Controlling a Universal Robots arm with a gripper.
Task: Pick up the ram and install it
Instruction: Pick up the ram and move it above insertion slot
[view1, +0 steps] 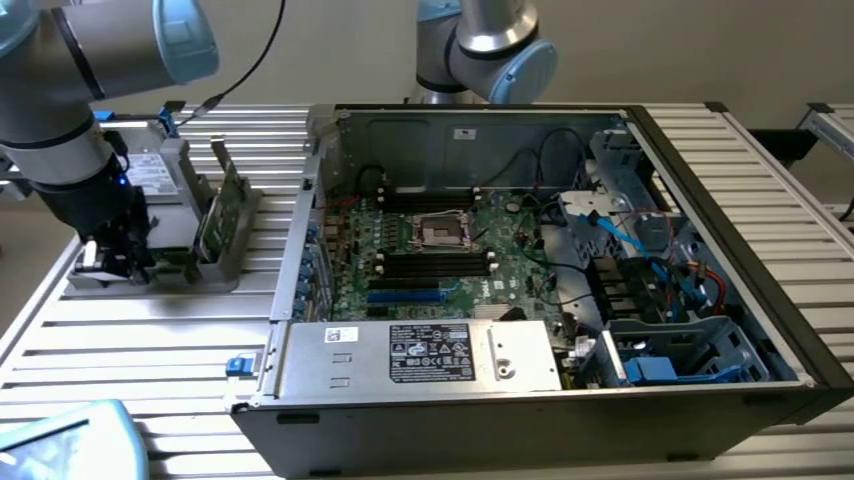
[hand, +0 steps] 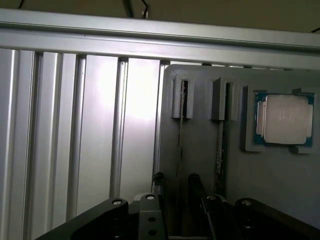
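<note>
Light, stiff but fragile, the thin dark-green circuit-board ram stick (view1: 223, 215) likely wants pinching across its flat faces; the fingers (hand: 192, 182) stand open.

the surface (view1: 147, 340) is a silver metal top of long parallel slats. an open black computer case (view1: 534, 425) lies on it toward the exterior view's right. a flat grey holder tray (view1: 140, 280) sits on the slats just beside the case, toward the exterior view's left.
</note>
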